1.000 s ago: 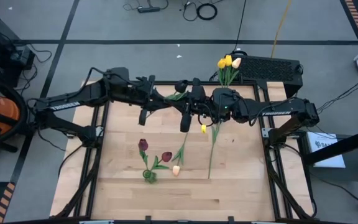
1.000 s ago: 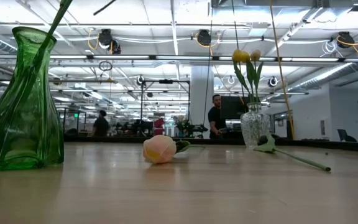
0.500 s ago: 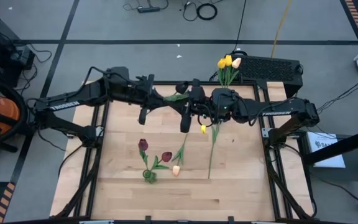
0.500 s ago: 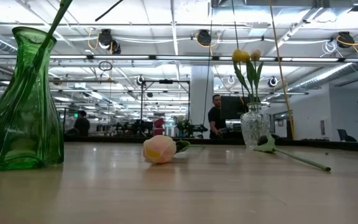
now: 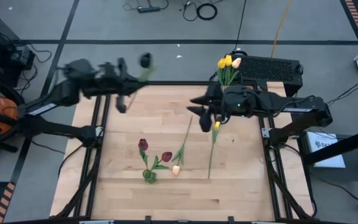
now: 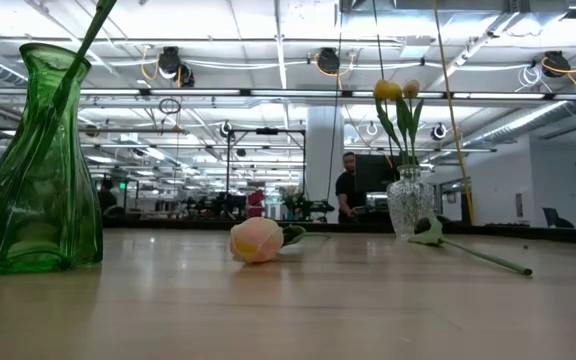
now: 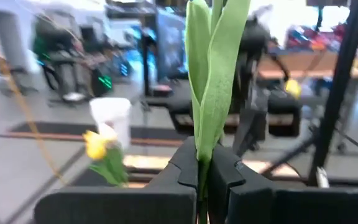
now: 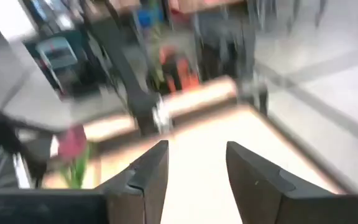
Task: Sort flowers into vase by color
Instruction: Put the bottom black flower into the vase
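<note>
My left gripper [image 5: 135,79] is over the table's far left corner, shut on a flower with a dark head [image 5: 145,60]; its green leaves [image 7: 209,81] stand out past the fingers. My right gripper [image 5: 199,109] is open and empty [image 8: 196,167] above the table's far middle. A dark-headed flower [image 5: 217,124] and a cream-peach one [image 5: 176,170] lie on the table by their stems. A green vase [image 5: 149,176] holds two dark red tulips [image 5: 143,144]. A clear vase [image 6: 408,200] holds yellow tulips [image 5: 227,62]. My left gripper pinches the flower's green stem and leaf base [image 7: 201,177] between its two shut fingers. The leaves run on past the fingertips. The flower is lifted clear of the table, its dark head beyond the gripper toward the far edge.
The green vase [image 6: 38,160] stands near the table's front, the peach head [image 6: 256,240] beside it. The clear vase stands at the far right edge, next to a black box [image 5: 269,67]. Bare wood lies at the front and right.
My left gripper has swung fast toward the table's far left corner, carrying the dark-headed flower away from the right gripper. My right gripper has drawn back toward the table's right. The flowers on the table and in the vases have stayed.
</note>
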